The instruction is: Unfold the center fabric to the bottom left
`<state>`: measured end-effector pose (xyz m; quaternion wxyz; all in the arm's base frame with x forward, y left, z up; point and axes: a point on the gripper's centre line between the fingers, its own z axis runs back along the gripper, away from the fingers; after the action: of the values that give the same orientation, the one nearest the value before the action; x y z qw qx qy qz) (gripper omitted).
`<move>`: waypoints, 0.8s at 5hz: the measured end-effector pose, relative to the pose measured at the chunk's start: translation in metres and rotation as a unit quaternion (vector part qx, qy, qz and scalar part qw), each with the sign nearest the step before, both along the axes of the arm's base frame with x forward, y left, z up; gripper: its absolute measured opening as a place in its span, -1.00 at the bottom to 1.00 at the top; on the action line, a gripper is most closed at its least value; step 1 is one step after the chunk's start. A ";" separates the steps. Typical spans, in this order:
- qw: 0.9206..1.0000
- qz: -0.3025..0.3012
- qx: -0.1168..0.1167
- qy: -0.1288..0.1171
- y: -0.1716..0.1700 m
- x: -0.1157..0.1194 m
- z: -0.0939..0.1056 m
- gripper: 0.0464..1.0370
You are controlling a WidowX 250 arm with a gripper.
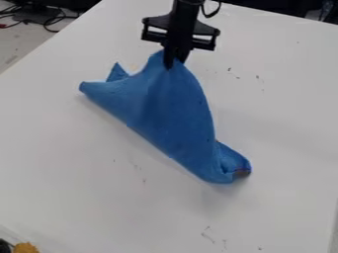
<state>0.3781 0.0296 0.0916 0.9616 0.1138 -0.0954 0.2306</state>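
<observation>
A blue cloth (pixel 158 106) under tension at the middle of a white table (pixel 72 173). The black gripper (pixel 173 64) has its jaws drawn nearly together on the cloth's upper edge, with a pinch of fabric between them; this grip holds the edge up in a peak, from which the sheet slopes toward its long lower border. That border runs from the left corner down to the lower right, where the end curls over itself. The raised edge is probably the free layer of the fold, held so that it can be carried across the border and laid down toward the bottom left; released too soon, it might fall back. The table bears small dark marks. Beyond its upper left side are a floor (pixel 15 47) and loose cables (pixel 49 21); a yellow object (pixel 26 248) shows at the lower left.
</observation>
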 end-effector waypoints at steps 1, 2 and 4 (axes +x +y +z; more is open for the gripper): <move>0.999 0.041 0.005 -0.006 0.004 -0.029 0.010 -0.91; 0.997 0.081 -0.001 0.003 0.006 -0.060 0.008 -0.91; 0.989 0.147 -0.022 0.025 0.011 -0.107 -0.008 -0.91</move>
<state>0.2708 0.0406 0.0841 0.9218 0.1111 -0.0479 0.3684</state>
